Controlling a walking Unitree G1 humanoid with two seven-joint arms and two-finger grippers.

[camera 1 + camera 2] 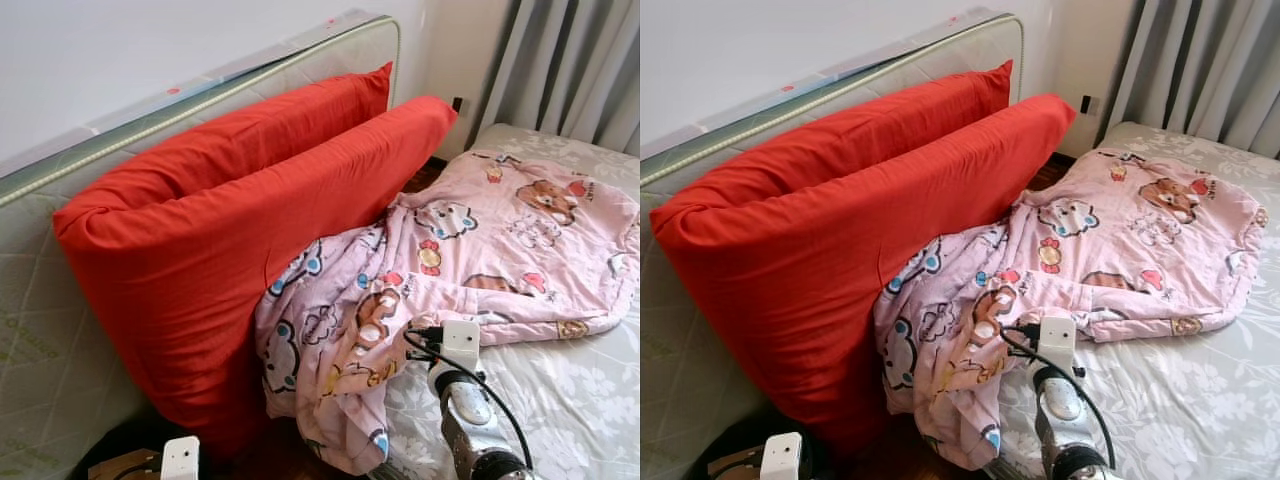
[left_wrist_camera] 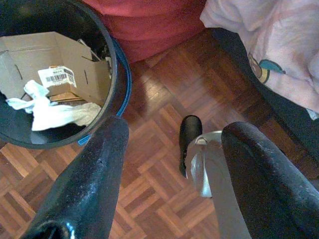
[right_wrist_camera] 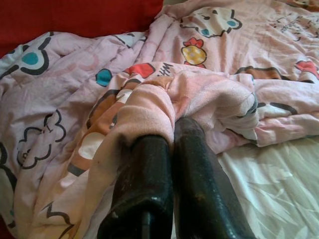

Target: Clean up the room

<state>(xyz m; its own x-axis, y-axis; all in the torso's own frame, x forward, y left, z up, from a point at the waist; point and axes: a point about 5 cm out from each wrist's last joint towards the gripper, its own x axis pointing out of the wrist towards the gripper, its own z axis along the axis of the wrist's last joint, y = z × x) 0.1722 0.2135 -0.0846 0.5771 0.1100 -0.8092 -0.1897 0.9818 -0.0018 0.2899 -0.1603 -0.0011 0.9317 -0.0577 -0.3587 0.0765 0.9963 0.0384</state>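
Observation:
A pink cartoon-print blanket [image 1: 470, 250] lies rumpled on the bed, its near corner hanging over the bed's left edge. In the right wrist view my right gripper [image 3: 172, 130] is shut on a bunched fold of the blanket [image 3: 149, 99], with the two black fingers [image 3: 144, 169] pressed together. My right arm [image 1: 465, 400] reaches in from the lower right. My left gripper [image 2: 178, 127] hangs open low over the wooden floor [image 2: 164, 79], beside a black bin [image 2: 115, 74]. Nothing is between its fingers.
One big red folded cushion leans against an upright mattress [image 1: 40, 330] by the wall. The bin holds cardboard [image 2: 55, 55] and white tissue [image 2: 50, 112]. The bed sheet [image 1: 580, 400] is grey with flowers. Grey curtains [image 1: 570, 60] hang behind the bed.

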